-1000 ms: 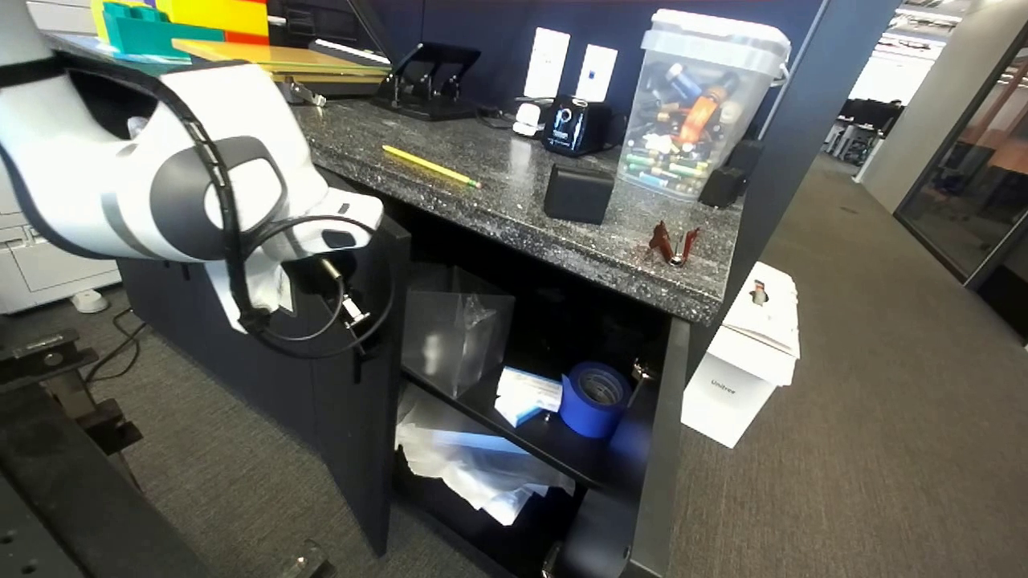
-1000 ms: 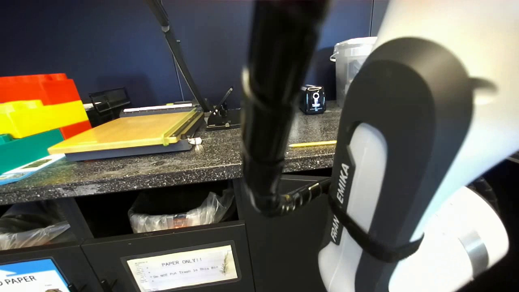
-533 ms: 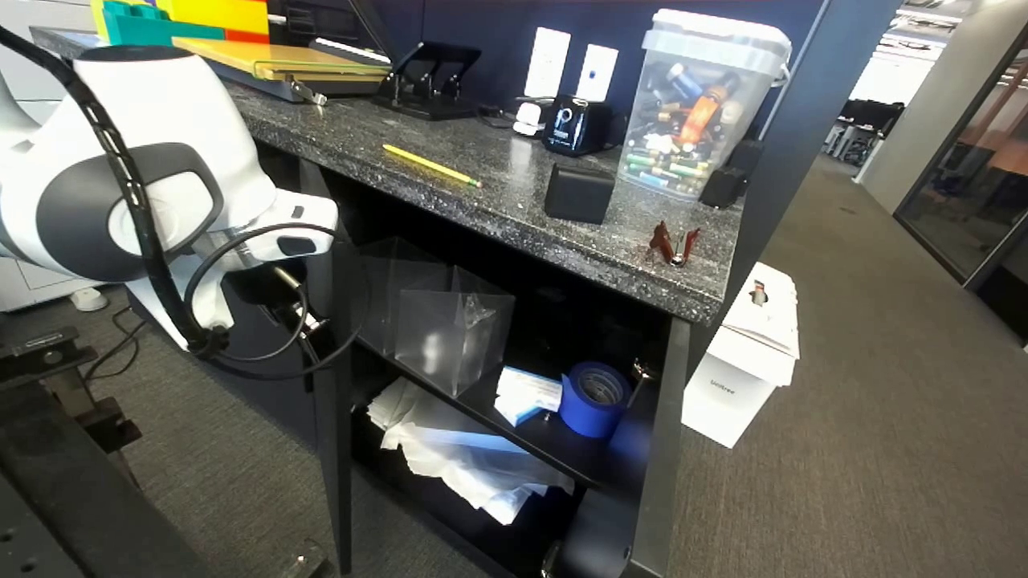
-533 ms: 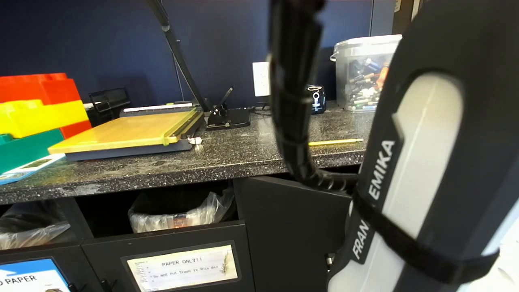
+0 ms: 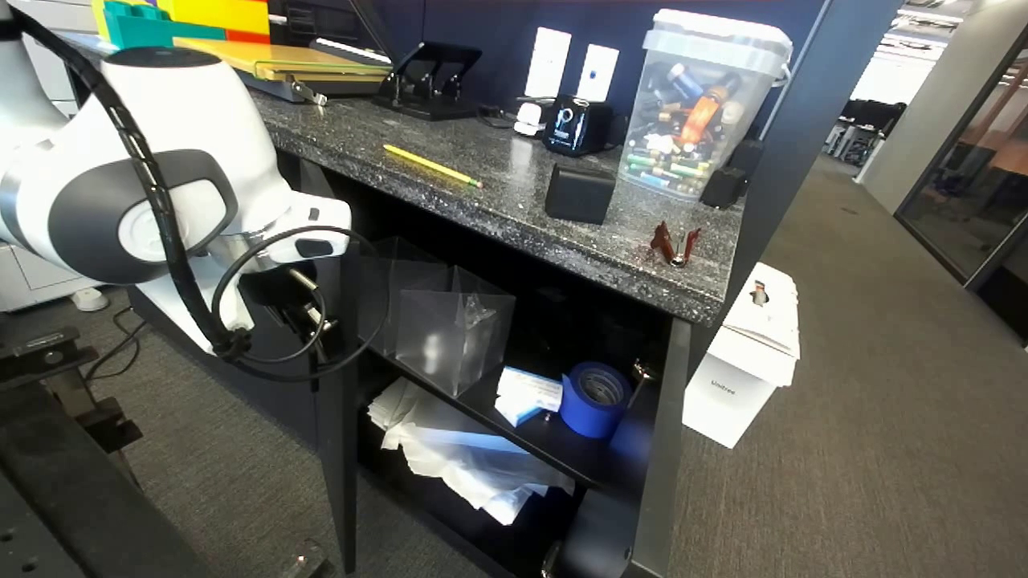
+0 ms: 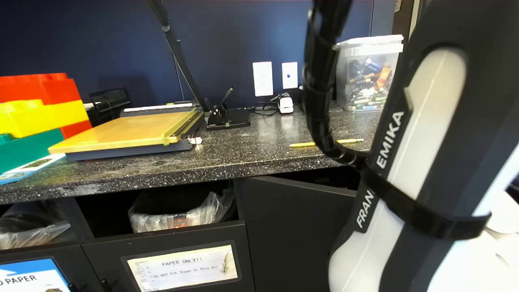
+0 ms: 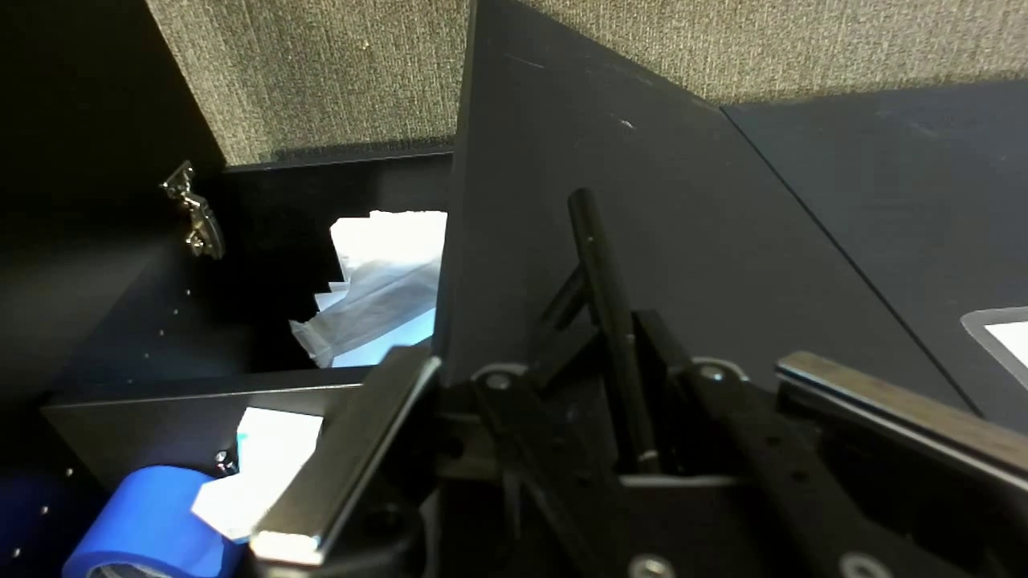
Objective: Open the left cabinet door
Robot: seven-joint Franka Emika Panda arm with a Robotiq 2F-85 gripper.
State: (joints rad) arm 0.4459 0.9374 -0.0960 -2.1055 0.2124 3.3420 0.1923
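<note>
"What sort of place do you take this for?"

"An office, and the supply counter (image 5: 522, 185) of one."

"What on it says so?"

"A paper cutter (image 6: 125, 129), a black hole punch (image 6: 228, 119), a yellow pencil (image 5: 432, 166) and a red staple remover (image 5: 662, 241), all out on the speckled top."

"And underneath?"

"A lined bin (image 6: 156, 222) shows above a dark panel (image 6: 106, 251), and the sign (image 6: 182, 267) on that panel reads 'PAPER ONLY!!'"

"Does the space beyond agree?"

"It does. Carpet (image 5: 867, 449) stretches away past a glass wall (image 5: 968, 181), and at the far end, small and blurred, I make out what looks like office furniture (image 5: 864, 124)."
</note>
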